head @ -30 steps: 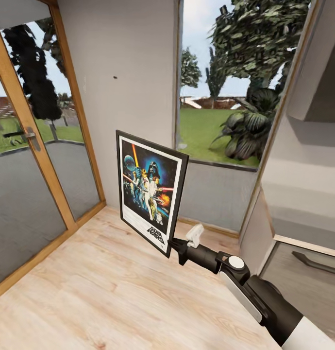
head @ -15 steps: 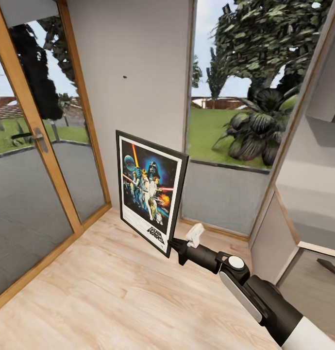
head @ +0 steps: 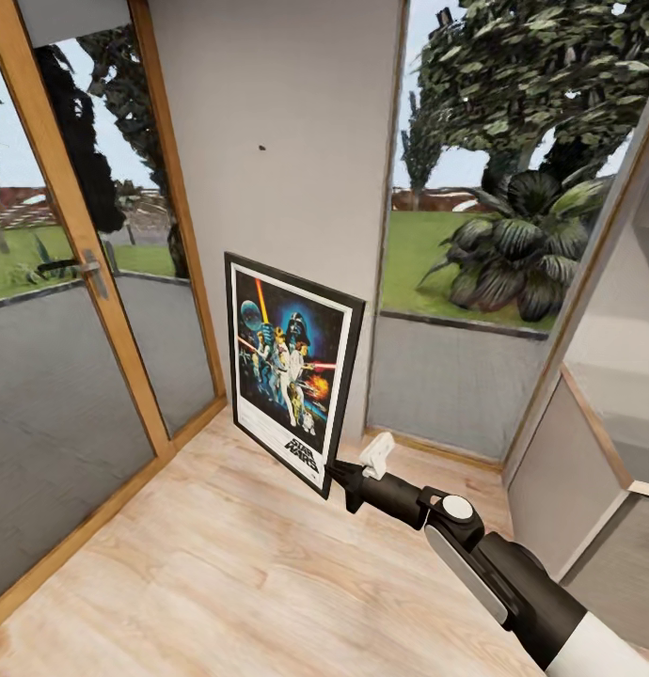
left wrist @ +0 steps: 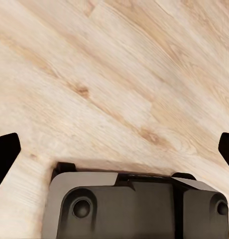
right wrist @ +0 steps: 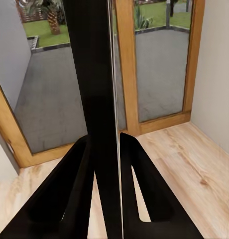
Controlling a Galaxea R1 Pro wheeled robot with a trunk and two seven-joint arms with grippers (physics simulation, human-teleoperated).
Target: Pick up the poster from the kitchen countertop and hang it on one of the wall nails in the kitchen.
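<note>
Your right hand (head: pixel 336 473) is pinching the lower corner of the poster (head: pixel 292 367), holding it upright in the air above the plank floor (head: pixel 221 564), so the pick-up is done. A wall nail (head: pixel 262 148) shows as a dark speck high on the grey wall (head: pixel 287 122) beyond the poster, well above its top edge, so by my judgement the lifting and hanging remain. Your left hand (left wrist: pixel 114 149) points at the floor with fingertips spread wide and nothing between them.

Grey wall panel (head: pixel 277 141) between a wood-framed glass door (head: pixel 71 310) and a garden window (head: pixel 513 188), above light-wood plank floor (head: pixel 202 574).
</note>
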